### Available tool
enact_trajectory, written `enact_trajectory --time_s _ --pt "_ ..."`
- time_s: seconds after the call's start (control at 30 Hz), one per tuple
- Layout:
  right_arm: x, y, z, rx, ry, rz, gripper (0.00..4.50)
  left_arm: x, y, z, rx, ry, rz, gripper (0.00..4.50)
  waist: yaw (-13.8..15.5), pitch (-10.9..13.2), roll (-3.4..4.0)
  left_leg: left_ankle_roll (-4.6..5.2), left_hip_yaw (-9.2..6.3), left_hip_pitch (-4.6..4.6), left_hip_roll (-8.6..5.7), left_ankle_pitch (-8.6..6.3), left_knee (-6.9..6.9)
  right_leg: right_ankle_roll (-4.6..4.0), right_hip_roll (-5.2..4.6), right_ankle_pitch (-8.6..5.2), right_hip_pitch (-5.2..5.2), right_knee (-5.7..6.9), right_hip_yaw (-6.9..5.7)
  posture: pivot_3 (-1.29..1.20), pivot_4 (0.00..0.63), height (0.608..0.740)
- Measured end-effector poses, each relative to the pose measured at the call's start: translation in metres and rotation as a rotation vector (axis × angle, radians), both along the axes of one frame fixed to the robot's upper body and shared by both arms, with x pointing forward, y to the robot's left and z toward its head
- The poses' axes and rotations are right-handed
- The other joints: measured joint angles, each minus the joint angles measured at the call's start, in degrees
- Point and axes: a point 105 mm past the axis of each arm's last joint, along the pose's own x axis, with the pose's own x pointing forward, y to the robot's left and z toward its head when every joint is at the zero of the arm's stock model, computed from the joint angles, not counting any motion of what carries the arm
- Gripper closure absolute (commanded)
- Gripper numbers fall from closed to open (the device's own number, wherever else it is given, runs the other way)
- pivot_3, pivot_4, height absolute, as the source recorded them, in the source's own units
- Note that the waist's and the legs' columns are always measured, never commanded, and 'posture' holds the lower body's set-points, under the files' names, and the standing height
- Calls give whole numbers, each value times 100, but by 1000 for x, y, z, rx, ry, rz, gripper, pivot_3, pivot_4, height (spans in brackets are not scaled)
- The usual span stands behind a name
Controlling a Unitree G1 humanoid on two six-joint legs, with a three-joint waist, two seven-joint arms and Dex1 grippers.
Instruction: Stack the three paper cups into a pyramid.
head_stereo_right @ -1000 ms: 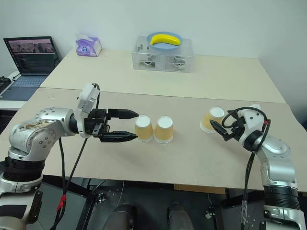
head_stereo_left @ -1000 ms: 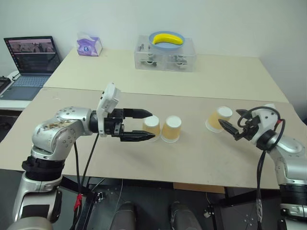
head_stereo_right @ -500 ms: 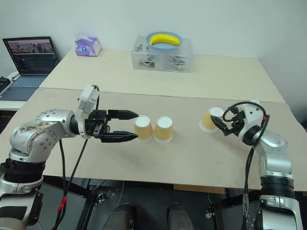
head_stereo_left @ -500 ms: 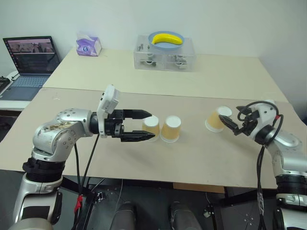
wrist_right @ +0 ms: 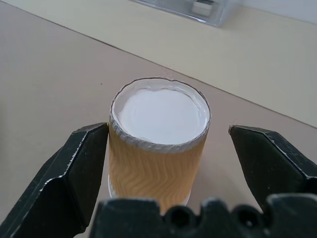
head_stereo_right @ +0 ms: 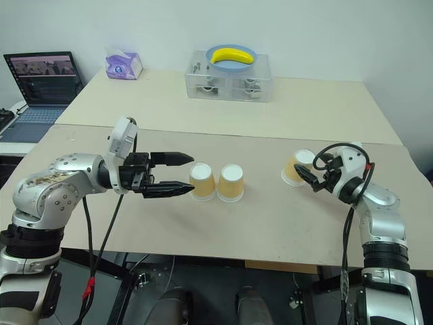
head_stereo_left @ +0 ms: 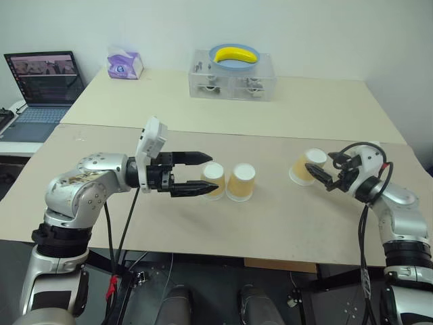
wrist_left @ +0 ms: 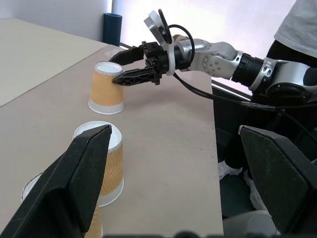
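Since the earlier frame the right gripper [head_stereo_left: 318, 175] has advanced fwd to the lone paper cup [head_stereo_left: 306, 166] on the right of the table [head_stereo_left: 270, 223]; its arm sits higher and further in. Left gripper [head_stereo_left: 201, 173] unchanged in place.

Right gripper: fingers spread wide, one each side of the lone cup, which stands upside down, base up. In the right wrist view both fingers flank the cup [wrist_right: 157, 144]; cannot tell whether either touches it. Not lifted.

Left gripper: fingers spread, pointing level toward the robot's right, tips at the nearer of the two centre cups [head_stereo_left: 214, 181]. Contact not determinable. Nothing gripped.

Cups: two inverted side by side at table centre, the second [head_stereo_left: 241, 183] just beside the first, approx. touching. Third cup well apart, to the right. None stacked; no pyramid formed.

Bkgd: laptop [head_stereo_left: 44, 88], tissue box [head_stereo_left: 124, 65], clear container [head_stereo_left: 233, 82] bearing a bowl with a banana [head_stereo_left: 237, 55].
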Motion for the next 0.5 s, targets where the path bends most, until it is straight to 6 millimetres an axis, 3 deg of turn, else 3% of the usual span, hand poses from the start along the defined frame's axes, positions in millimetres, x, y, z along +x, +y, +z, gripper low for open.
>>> enact_trajectory --time_s 0.1,0.23,0.47,0.5 --pt "0 0 -1 -1 3 4 691 0 0 0 0 0 2 0 0 0 0 0 0 0 0 0 0 0 0 0 0 0 0 0 150 694" --pt "2 0 0 -3 -5 9 1994 0 0 0 -1 0 2 0 -1 0 0 0 0 0 0 0 0 0 0 0 0 0 0 0 150 694" --pt "8 2 5 3 -28 5 1994 -3 9 -13 56 22 7 0 -26 1 1 0 1 1 2 0 -6 -1 1 0 -3 -1 1 0 150 694" --pt "9 2 5 5 -31 6 1994 0 20 -28 116 33 40 0 -32 4 6 0 1 1 2 0 -7 -2 1 -1 -4 0 1 0 150 694"
